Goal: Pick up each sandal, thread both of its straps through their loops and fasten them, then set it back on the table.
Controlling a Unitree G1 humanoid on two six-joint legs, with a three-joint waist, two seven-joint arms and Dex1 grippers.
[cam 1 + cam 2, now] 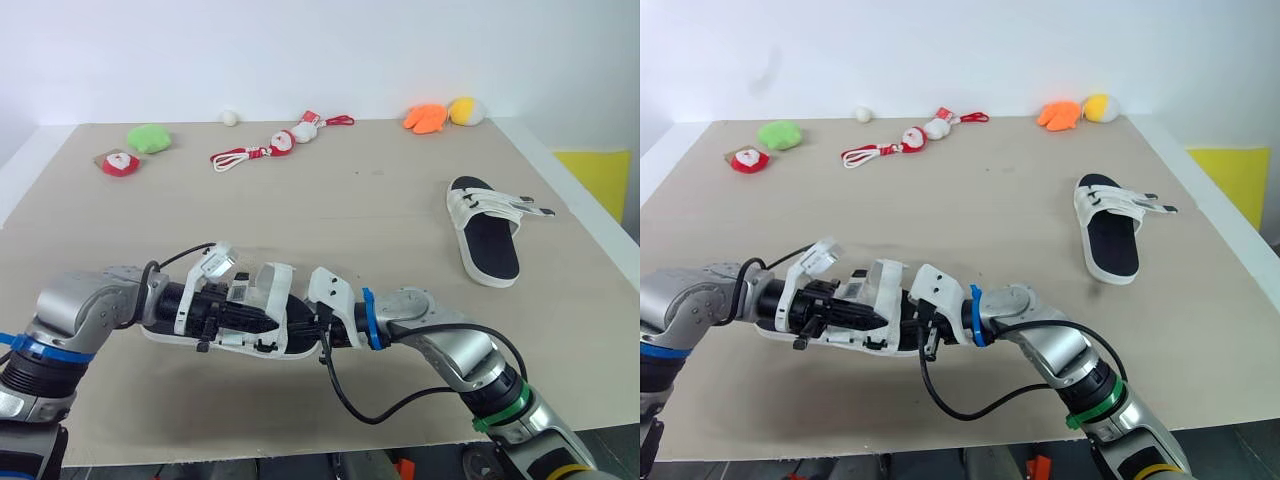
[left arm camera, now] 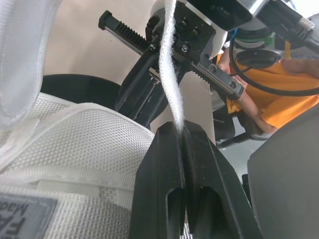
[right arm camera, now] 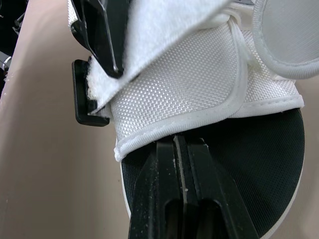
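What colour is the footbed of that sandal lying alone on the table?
Black footbed, with a white edge and white straps; the left eye view shows it best.

The left gripper [image 2: 182, 130] has its two black fingers pressed together on the thin edge of a white strap [image 2: 168, 74], which rises straight from the fingertips. Beside them lies the sandal [image 2: 75, 144], its white mesh upper bearing a grey label [image 2: 20, 219]. Behind the strap is the right gripper [image 2: 164, 55] with its black toothed rails, and further off a person in an orange shirt [image 2: 279, 104].
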